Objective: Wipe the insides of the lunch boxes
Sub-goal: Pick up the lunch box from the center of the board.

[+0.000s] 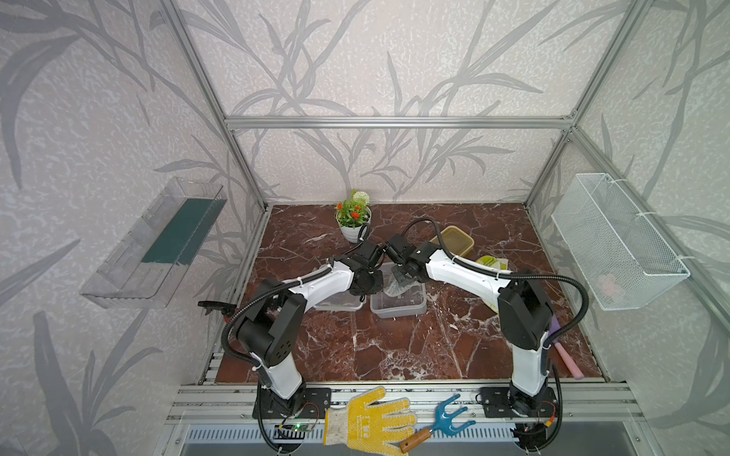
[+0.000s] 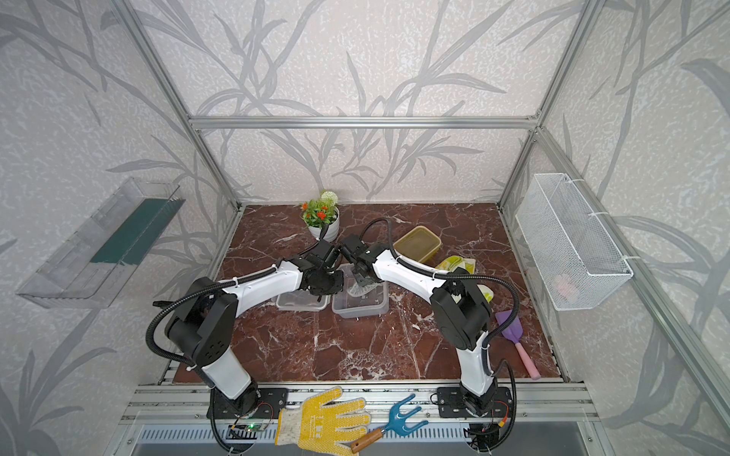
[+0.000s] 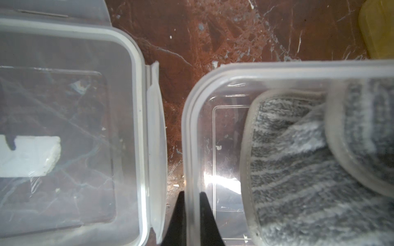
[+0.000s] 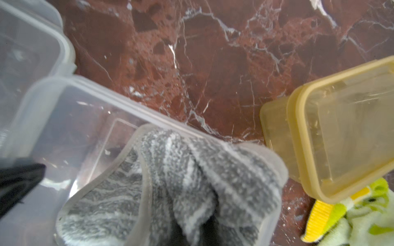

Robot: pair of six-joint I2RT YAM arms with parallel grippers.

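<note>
I see the red marble tabletop (image 1: 395,347) filling the floor of the cell, with both arms reaching in toward its middle. On the wall to my left hangs the clear plastic tray (image 1: 150,244), on the wall to my right the white wire basket (image 1: 616,241).

The clear greyish lunch box (image 1: 399,306) sits open near the centre of the table, and its lid (image 1: 339,304) lies flat just beside it on the left arm's side, a narrow strip of marble between them in the left wrist view. The amber lunch box (image 2: 418,244) stands farther back, toward the right arm's side, with no lid on, well apart from the clear one.

The left gripper (image 3: 193,217) has its two dark fingers pinched narrowly on the left wall of the clear box, one finger outside and one inside the rim. The right gripper (image 1: 403,278) hangs over the same box with its fingers clamped on a grey striped cloth (image 4: 191,187); the cloth drapes down into the box and lies against its floor and far wall.

A white flower pot (image 1: 352,229) with orange blooms stands at the back. A crumpled green and yellow cloth (image 4: 362,213) lies just beside the amber box. On the front rail I see a yellow work glove (image 1: 367,422) and a small blue hand rake (image 1: 442,424); a purple and pink trowel (image 2: 517,347) lies by the right arm.
</note>
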